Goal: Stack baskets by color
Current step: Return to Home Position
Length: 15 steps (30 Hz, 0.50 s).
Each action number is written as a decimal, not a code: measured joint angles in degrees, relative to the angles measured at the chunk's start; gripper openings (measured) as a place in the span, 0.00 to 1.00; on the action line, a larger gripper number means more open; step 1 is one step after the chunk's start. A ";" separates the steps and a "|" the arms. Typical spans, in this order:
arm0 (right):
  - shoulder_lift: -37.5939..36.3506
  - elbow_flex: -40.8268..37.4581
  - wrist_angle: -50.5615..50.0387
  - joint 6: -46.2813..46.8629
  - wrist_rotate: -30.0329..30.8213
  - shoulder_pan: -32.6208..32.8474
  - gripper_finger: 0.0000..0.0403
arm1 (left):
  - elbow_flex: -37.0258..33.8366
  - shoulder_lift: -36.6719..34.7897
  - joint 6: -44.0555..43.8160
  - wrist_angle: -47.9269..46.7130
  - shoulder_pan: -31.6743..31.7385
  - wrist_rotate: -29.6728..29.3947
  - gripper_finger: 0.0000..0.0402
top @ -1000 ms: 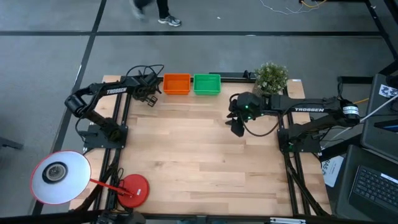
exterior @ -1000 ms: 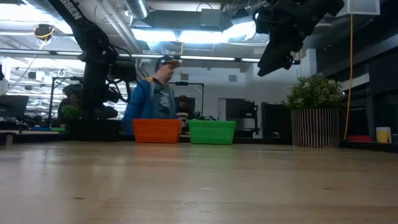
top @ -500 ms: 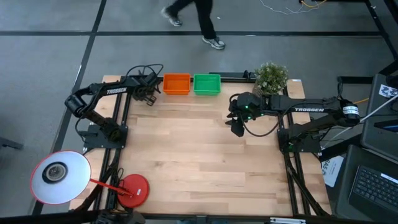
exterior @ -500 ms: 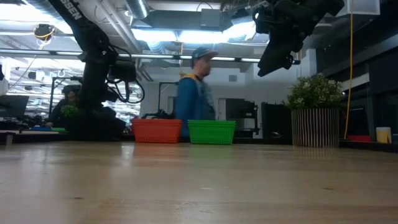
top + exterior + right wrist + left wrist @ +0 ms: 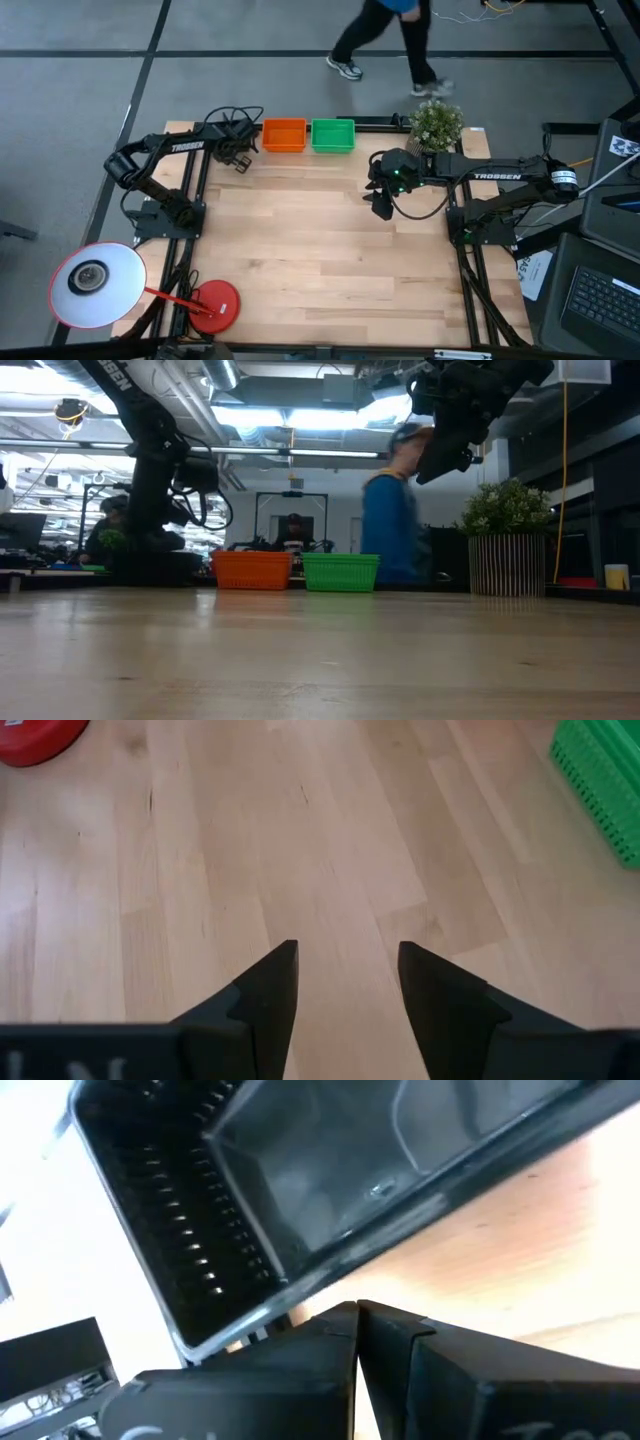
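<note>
Left end effector (image 5: 241,155) hangs near three baskets: black (image 5: 300,1175), orange (image 5: 284,135), green (image 5: 332,134).

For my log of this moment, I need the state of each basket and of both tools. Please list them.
left tool: shut, empty, close to the black basket.
right tool: open, empty, raised above the table.
black basket: upright, not held.
orange basket: upright at the far edge, not held.
green basket: upright beside the orange basket, not held.
</note>
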 joint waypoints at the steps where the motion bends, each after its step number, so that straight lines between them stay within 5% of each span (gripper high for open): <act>1: 0.00 0.00 0.00 0.00 -0.02 0.00 0.43 | 0.00 0.00 0.00 -0.20 -0.06 0.14 0.00; 10: 0.02 0.00 0.00 0.00 -0.14 0.00 0.43 | 0.59 -2.15 -6.34 -10.22 -5.95 0.72 0.00; 15: -0.09 0.00 0.05 0.31 -3.07 0.20 0.43 | 4.49 -6.56 -10.15 -16.66 -13.71 6.93 0.01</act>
